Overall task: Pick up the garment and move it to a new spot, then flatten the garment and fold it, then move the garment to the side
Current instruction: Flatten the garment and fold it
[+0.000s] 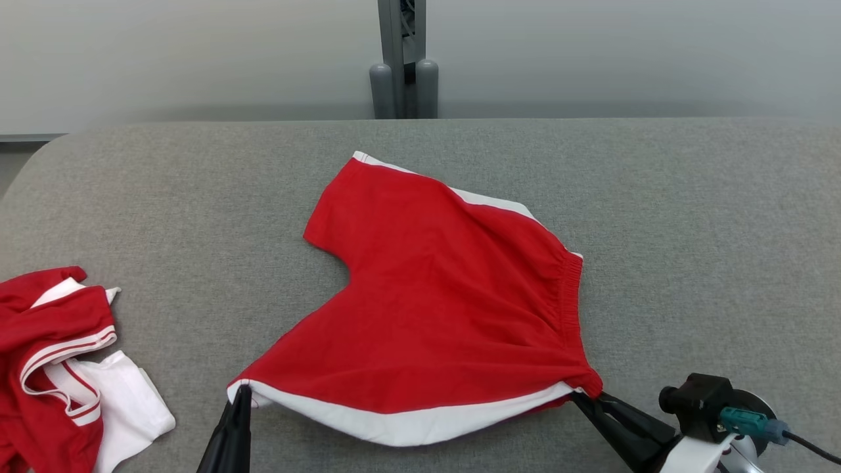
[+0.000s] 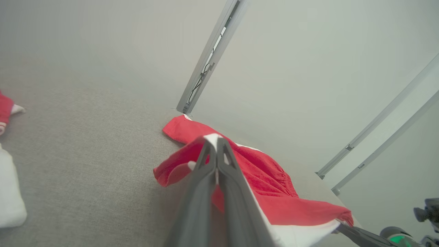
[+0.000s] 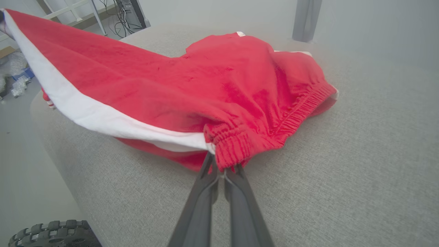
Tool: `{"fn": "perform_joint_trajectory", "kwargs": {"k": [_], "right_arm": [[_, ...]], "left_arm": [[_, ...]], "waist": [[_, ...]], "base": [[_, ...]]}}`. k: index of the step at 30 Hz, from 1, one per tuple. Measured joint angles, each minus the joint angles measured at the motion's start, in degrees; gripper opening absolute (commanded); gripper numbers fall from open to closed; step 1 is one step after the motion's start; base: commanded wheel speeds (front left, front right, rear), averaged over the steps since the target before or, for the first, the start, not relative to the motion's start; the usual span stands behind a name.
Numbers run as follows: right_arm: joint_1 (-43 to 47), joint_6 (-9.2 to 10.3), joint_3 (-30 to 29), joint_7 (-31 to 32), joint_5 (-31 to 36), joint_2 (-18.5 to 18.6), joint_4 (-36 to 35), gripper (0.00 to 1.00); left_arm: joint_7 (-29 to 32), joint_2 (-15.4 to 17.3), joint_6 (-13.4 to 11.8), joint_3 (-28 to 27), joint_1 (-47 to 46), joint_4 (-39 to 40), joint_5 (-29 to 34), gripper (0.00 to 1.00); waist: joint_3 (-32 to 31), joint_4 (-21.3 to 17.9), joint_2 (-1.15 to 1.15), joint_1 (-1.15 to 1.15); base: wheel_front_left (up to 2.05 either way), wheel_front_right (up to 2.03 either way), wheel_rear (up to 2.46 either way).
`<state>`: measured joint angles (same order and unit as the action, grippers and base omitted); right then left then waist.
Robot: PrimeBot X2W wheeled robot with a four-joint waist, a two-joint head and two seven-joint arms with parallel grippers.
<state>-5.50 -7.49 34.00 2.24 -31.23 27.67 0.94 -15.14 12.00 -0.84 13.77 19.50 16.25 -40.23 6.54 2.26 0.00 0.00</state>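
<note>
The garment is a pair of red shorts with white side stripes, spread across the middle of the grey table. Its near edge hangs stretched between both grippers, a little off the cloth surface. My left gripper is shut on the near leg's white hem corner; the left wrist view shows its fingers pinching that hem of the garment. My right gripper is shut on the near end of the elastic waistband. In the right wrist view the gripper holds the bunched waistband of the garment.
A heap of red and white clothes lies at the table's near left. A grey post stands behind the table's far edge. The padded table has bare room to the right and behind the shorts.
</note>
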Motion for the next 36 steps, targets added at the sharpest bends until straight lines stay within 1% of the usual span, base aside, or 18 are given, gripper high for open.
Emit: {"fn": "perform_joint_trajectory", "kwargs": {"k": [4,6,8,11,16,22,24,25,27,32,36], "right_arm": [[4.58,0.00,-4.12,5.17,2.68,-1.25,-8.73,0.00],[6.25,0.00,-5.42,7.15,3.47,-1.93,-11.89,0.00],[7.42,0.00,-6.55,8.42,3.67,-2.61,-13.79,0.00],[8.45,0.00,-7.79,9.61,4.05,-3.50,-14.51,0.00],[8.63,0.00,-8.49,9.89,3.34,-4.71,-12.49,0.00],[7.50,0.00,-9.98,8.23,2.04,-6.81,-9.68,0.00],[6.14,0.00,-11.34,7.79,1.43,-8.18,-8.12,0.00],[5.17,0.00,-12.43,7.72,0.92,-9.42,-6.76,0.00],[3.76,0.00,-13.04,7.55,0.92,-10.37,-5.33,0.00],[0.25,0.00,-13.96,7.11,0.86,-13.43,-2.23,0.00],[-2.60,0.00,-13.82,7.06,1.05,-15.56,-0.03,0.00]], "left_arm": [[0.00,0.34,-0.07,-0.93,0.94,3.55,0.75,0.00],[0.01,0.59,-0.22,-1.16,1.27,4.60,0.71,0.00],[0.48,0.79,-0.24,-1.59,1.25,5.11,0.29,0.00],[0.76,1.27,-0.31,-2.16,0.85,3.98,-0.22,0.00],[0.75,1.23,0.47,-2.93,-1.82,-0.43,-1.35,0.00],[1.11,1.70,1.64,-2.90,-6.37,-4.55,-1.36,0.00],[2.66,2.38,2.16,-2.15,-9.92,-6.47,-0.82,0.00],[3.92,3.22,2.52,-1.82,-12.92,-8.11,-0.53,0.00],[5.37,3.87,3.00,-1.46,-16.58,-10.37,-0.11,0.00],[8.09,4.11,4.36,0.26,-27.10,-18.79,1.00,0.00],[8.66,4.15,5.16,1.07,-35.50,-26.18,2.00,0.00]], "waist": [[0.74,-0.70,0.00,0.00],[1.10,-1.01,0.00,0.00],[1.39,-1.30,0.00,0.00],[1.60,-1.64,0.00,0.00],[1.15,-2.13,0.00,0.00],[0.28,-2.76,0.00,0.00],[0.05,-3.18,0.00,0.00],[0.08,-3.42,0.00,0.00],[0.48,-3.65,0.00,0.00],[2.16,-4.50,0.00,0.00],[4.30,-5.77,0.00,0.00]], "base": [[0.00,0.00,0.00],[0.00,0.00,0.00],[0.00,0.00,0.00],[0.00,0.00,0.00],[0.00,0.00,0.00],[0.00,0.00,0.00],[0.00,0.00,0.00],[0.00,0.00,0.00],[0.00,0.00,0.00],[0.00,0.00,0.00],[0.00,0.00,0.00]]}}
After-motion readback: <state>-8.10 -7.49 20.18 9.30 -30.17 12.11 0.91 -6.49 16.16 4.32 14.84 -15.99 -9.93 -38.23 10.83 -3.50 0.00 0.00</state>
